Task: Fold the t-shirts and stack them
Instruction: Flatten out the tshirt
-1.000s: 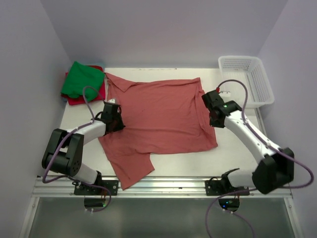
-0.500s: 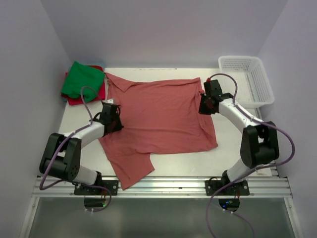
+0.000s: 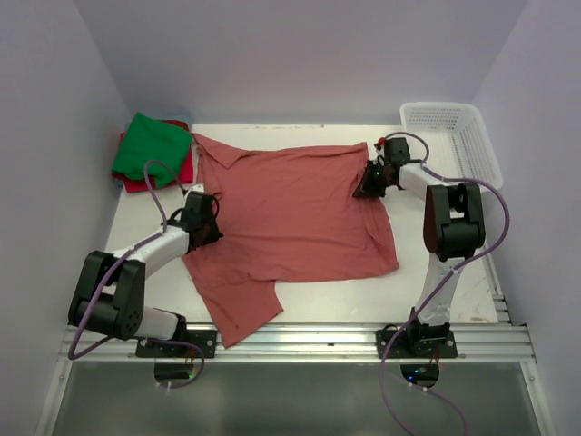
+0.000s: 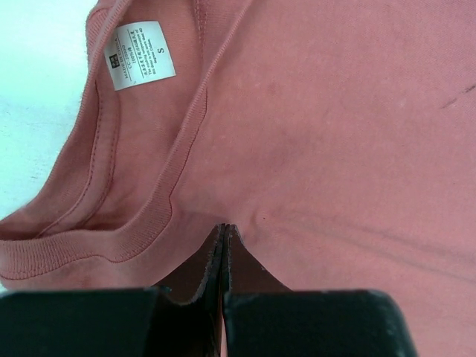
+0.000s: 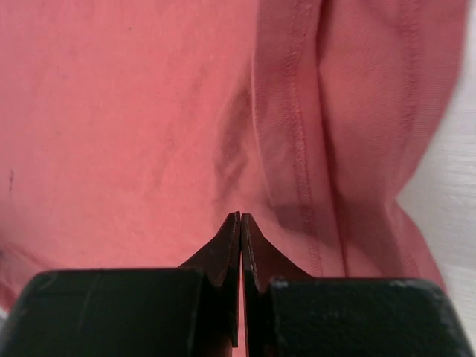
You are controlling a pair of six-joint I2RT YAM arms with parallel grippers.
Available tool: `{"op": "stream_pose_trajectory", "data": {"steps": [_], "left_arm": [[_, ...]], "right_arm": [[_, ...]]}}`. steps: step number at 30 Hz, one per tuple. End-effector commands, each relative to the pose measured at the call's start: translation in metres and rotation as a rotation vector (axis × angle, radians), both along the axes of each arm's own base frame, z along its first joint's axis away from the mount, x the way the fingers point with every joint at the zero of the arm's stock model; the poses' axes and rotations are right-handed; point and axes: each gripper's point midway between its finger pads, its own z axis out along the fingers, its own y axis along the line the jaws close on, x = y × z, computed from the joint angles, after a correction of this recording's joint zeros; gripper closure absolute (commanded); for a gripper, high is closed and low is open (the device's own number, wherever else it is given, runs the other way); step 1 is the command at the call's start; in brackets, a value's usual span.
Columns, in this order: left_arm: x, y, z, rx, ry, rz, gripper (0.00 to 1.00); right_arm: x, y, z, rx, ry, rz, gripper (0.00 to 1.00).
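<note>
You have the brick-red t-shirt [image 3: 290, 213] spread flat across the middle of the table [image 3: 345, 295], collar toward the left, bottom edge toward the right, and one sleeve trailing to the near edge. Your left gripper [image 4: 224, 232] is closed tight, its tips down on the cloth just beside the ribbed collar [image 4: 141, 227] — the white size label [image 4: 139, 56] shows inside the neck. Whether any fabric is caught between the fingers cannot be told. Your right gripper [image 5: 240, 219] is likewise closed tight, its tips on the shirt next to a stitched edge [image 5: 297, 149] at the shirt's far right corner. The green t-shirt [image 3: 150, 143] lies on top of the red-pink t-shirt [image 3: 163, 177] at the far left corner — just beside the big shirt's far sleeve. The white mesh basket [image 3: 477, 154] sits at the far right
</note>
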Motion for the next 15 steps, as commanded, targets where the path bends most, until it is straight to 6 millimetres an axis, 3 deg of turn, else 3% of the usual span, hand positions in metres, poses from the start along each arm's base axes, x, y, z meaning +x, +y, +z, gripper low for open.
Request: {"op": "stream_pose_trajectory", "data": {"steps": [1, 9, 15], "left_arm": [[0.000, 0.008, 0.000, 0.016, -0.015, 0.034, 1.00], [-0.001, -0.004, -0.021, -0.032, 0.019, -0.014, 1.00], [-0.005, -0.007, -0.041, -0.077, 0.066, -0.013, 1.00]], "right_arm": [[0.002, 0.023, 0.017, 0.140, -0.034, 0.068, 1.00], [-0.012, -0.009, -0.004, -0.045, 0.042, -0.007, 1.00], [-0.012, -0.021, -0.012, -0.115, 0.101, -0.039, 1.00]]}}
